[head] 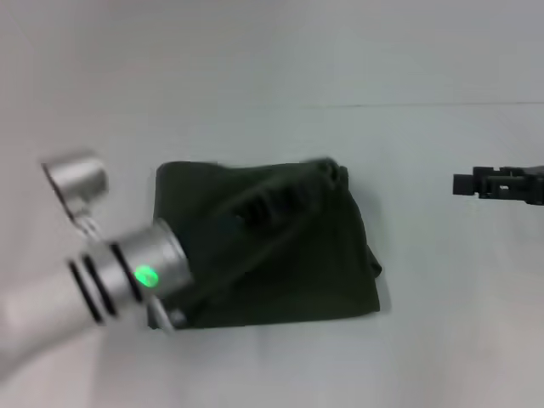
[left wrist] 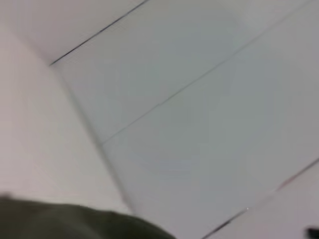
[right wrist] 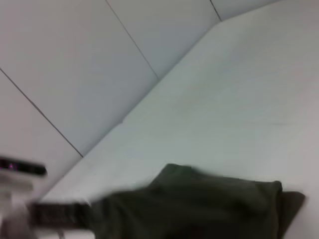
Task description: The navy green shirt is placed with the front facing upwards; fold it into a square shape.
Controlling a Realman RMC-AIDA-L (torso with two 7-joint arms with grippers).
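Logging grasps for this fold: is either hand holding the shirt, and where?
Cannot be told. The left hand lies over the folded navy green shirt; the right hand is off to its side, apart.

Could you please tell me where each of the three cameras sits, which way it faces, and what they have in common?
Head view: from the robot's head, looking forward and down on the folded navy green shirt; the left arm reaches over it, and the right end effector waits aside.
Left wrist view: from the left wrist, facing white panels; only a shirt edge, no fingers.
Right wrist view: from the right wrist, facing across the table to the shirt and the left arm.
Shared: the shirt appears in all three.
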